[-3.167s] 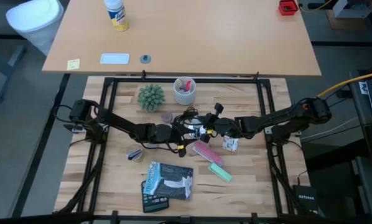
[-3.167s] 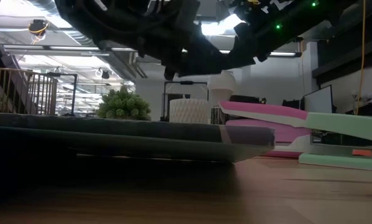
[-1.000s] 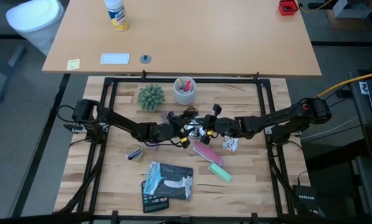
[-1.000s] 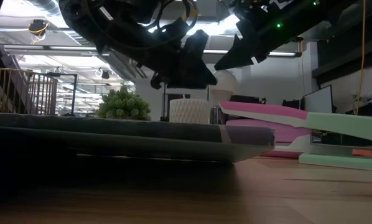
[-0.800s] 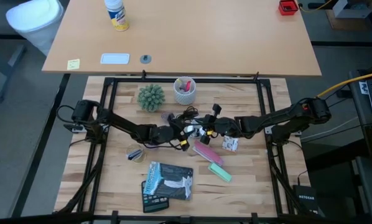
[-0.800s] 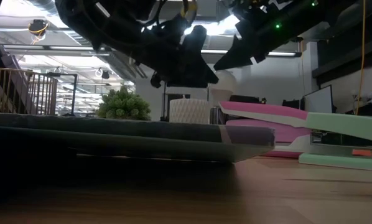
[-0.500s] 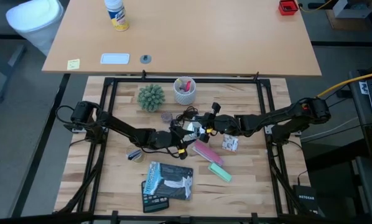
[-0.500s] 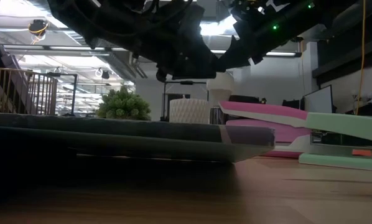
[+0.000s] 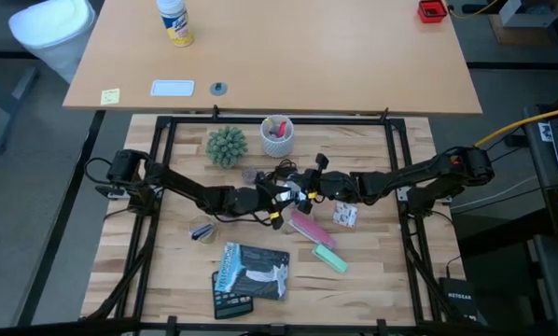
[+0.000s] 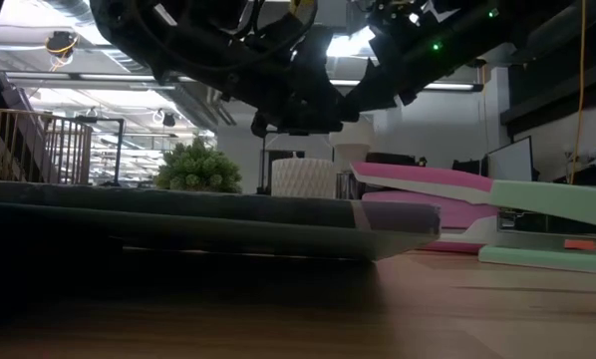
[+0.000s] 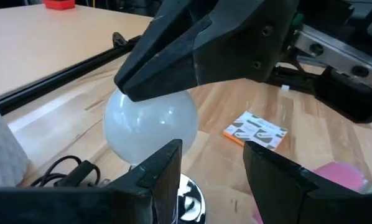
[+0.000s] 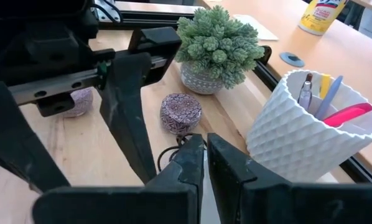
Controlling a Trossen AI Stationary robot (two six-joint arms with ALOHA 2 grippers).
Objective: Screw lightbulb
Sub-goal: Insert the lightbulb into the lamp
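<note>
The frosted-white lightbulb [image 11: 152, 127] stands upright at the table's middle, its lower end on a shiny silver fixture [image 11: 190, 190] with a black cord [image 11: 61, 171]. It shows faintly in the low view [image 10: 353, 132]. My right gripper [image 9: 304, 189] reaches in from the table's right and is shut over the bulb's top. My left gripper [image 9: 270, 199] comes in from the left, low beside the fixture. In the left wrist view its fingers [image 11: 155, 180] stand apart, open, on either side of the fixture; whether they touch it I cannot tell. My right gripper lies shut over the lightbulb's round top [image 11: 142, 102], coming at it slanting down from the table's right. The near finger [image 11: 173, 56] lies across the top and hides the place of contact. The bulb stays upright, its lower end on the fixture.
A white cup of pens [image 9: 277, 135] and a small green plant [image 9: 227, 146] stand behind the work spot, a round purple tin [image 12: 180, 112] just by it. A pink and green stapler [image 9: 316, 239], a small box [image 9: 345, 216], a wire cup with dark things in it and a dark package [image 9: 251, 271] lie nearer.
My right gripper has gone a little toward the table's left and stayed shut at the bulb's top, which showed more freely in the low view before. My left gripper dipped toward the near edge and came back beside the fixture. The bulb has stayed in place.
</note>
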